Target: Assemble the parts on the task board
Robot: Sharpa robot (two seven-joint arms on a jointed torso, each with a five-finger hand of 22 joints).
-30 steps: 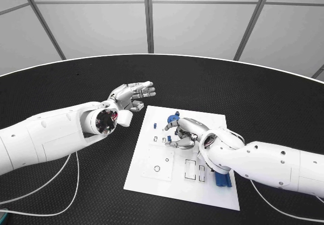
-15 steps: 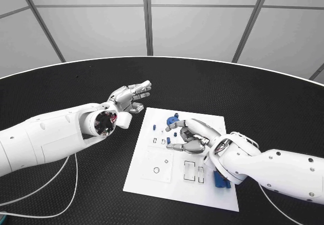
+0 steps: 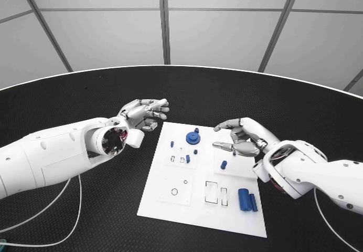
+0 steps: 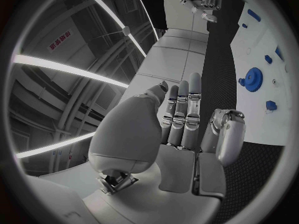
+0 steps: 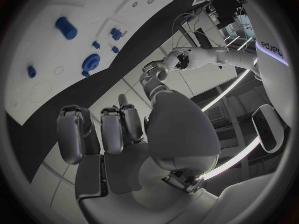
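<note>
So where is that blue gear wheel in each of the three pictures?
Head view: gear near the board's far edge, between the two hands.
Left wrist view: gear on the board, beyond the fingers.
Right wrist view: gear on the board.
Shared landmark: the white board.

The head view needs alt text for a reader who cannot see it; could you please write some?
A white task board lies on a round black table, with small blue parts on it, among them a gear. The left hand hovers beside the board's far left corner, and the right hand hovers, empty, over its far right edge.
</note>
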